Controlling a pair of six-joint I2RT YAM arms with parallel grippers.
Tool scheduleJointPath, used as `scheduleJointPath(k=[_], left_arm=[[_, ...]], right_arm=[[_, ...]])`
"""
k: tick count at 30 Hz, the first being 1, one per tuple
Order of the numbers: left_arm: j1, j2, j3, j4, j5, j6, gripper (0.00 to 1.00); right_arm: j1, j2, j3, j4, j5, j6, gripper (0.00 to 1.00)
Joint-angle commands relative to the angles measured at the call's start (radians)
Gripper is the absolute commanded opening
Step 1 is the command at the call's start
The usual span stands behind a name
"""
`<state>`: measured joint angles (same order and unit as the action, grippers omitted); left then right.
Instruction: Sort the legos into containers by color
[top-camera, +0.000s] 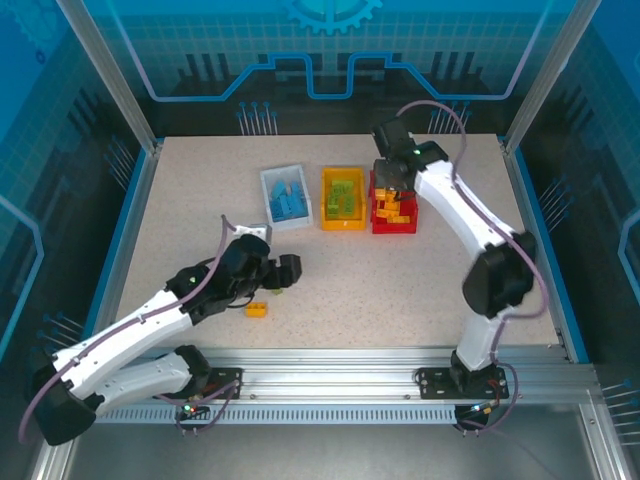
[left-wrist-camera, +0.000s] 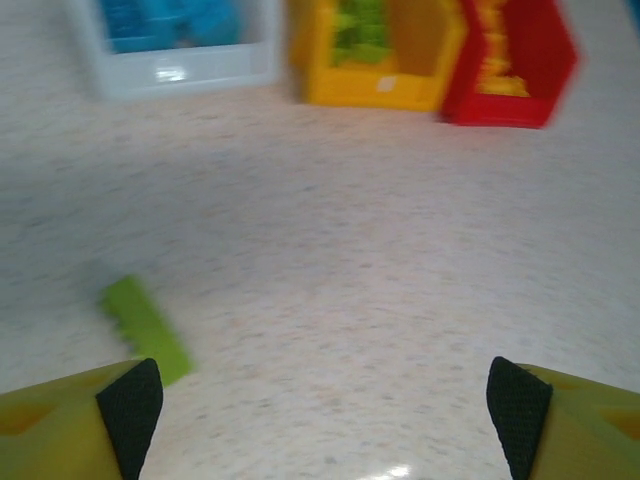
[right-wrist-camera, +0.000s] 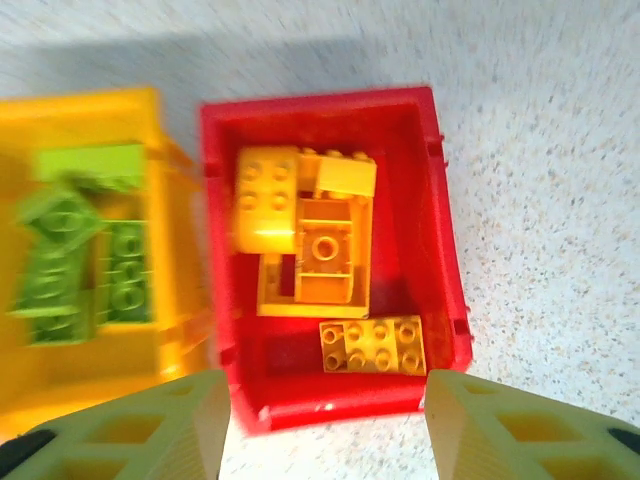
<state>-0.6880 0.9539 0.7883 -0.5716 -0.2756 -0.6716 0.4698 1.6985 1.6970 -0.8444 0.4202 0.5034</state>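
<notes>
Three containers stand in a row at the back: a white bin (top-camera: 286, 196) with blue legos (top-camera: 290, 203), a yellow bin (top-camera: 343, 198) with green legos (right-wrist-camera: 70, 250), and a red bin (top-camera: 395, 212) holding several yellow-orange legos (right-wrist-camera: 310, 240). My right gripper (right-wrist-camera: 325, 430) hovers open over the red bin's near wall (right-wrist-camera: 330, 405), nothing between its fingers. My left gripper (left-wrist-camera: 325, 420) is open high over the table. A loose green lego (left-wrist-camera: 145, 328) lies just outside its left fingertip (left-wrist-camera: 130, 405). One yellow-orange lego (top-camera: 256, 309) lies on the table beside the left arm.
The speckled table (top-camera: 400, 290) is bordered by a metal frame and blue side panels. The three bins sit close together, the yellow bin (right-wrist-camera: 175, 260) nearly touching the red one. Both arm bases are bolted to the rail (top-camera: 330, 380) at the near edge.
</notes>
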Motion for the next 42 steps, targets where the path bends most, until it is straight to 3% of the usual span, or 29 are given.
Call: scheduleJointPath(k=[1, 5, 10, 15, 21, 26, 29, 33, 37, 42], left_arm=[[0.095, -0.003, -0.049, -0.116, 0.075, -0.081, 0.83], [0.166, 0.087, -0.058, -0.091, 0.15, -0.116, 0.77], [0.174, 0.263, -0.026, -0.01, 0.193, -0.116, 0.72], [0.174, 0.411, -0.008, 0.025, 0.159, -0.098, 0.65], [0.178, 0.515, -0.014, 0.134, 0.15, -0.089, 0.63], [0.177, 0.568, -0.011, 0.169, 0.145, -0.082, 0.52], [0.178, 0.569, -0.022, 0.182, 0.135, -0.074, 0.43], [0.179, 0.567, -0.024, 0.191, 0.127, -0.056, 0.41], [0.178, 0.57, -0.013, 0.188, 0.118, -0.036, 0.25], [0.15, 0.497, 0.056, 0.099, 0.092, -0.005, 0.22]], right_arm=[[0.103, -0.153, -0.182, 0.138, -0.052, -0.035, 0.59], [0.24, -0.308, -0.426, 0.282, -0.164, -0.002, 0.6], [0.413, -0.427, -0.689, 0.503, -0.364, -0.015, 0.64], [0.537, -0.48, -0.824, 0.571, -0.359, 0.057, 0.67], [0.595, -0.507, -0.869, 0.583, -0.332, 0.11, 0.67], [0.613, -0.485, -0.848, 0.568, -0.324, 0.11, 0.67], [0.617, -0.472, -0.847, 0.575, -0.325, 0.116, 0.67], [0.619, -0.461, -0.849, 0.584, -0.325, 0.125, 0.66], [0.621, -0.458, -0.849, 0.581, -0.321, 0.132, 0.66], [0.622, -0.518, -0.871, 0.563, -0.248, 0.147, 0.64]])
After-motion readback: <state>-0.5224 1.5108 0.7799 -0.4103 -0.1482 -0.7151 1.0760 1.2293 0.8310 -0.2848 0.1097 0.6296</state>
